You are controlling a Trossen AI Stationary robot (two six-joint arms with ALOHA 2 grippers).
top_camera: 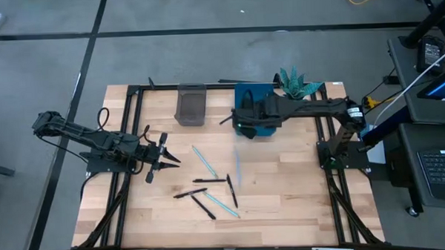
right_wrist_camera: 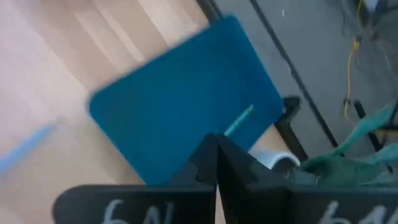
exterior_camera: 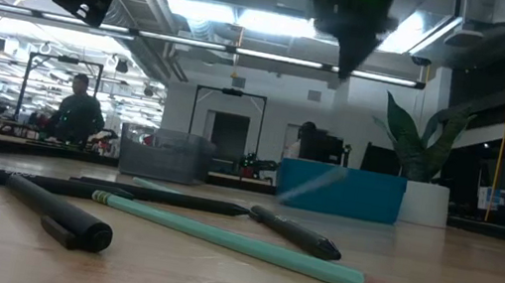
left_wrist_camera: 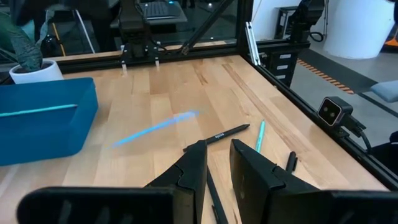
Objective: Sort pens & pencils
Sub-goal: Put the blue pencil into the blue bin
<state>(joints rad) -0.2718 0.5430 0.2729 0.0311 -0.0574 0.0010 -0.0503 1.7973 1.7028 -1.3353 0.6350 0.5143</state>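
Several thin black and teal pens and pencils (top_camera: 213, 188) mid wooden tabletop (top_camera: 285, 204), right pincer (top_camera: 239, 123) pressed together above blue rectangular bin (top_camera: 252, 94), left pincer (top_camera: 168, 158) slightly spread, empty.

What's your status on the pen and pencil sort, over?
Right gripper shut, empty, above blue bin; one teal pencil inside. Left gripper parked left of loose pens and pencils. Nothing blocking.
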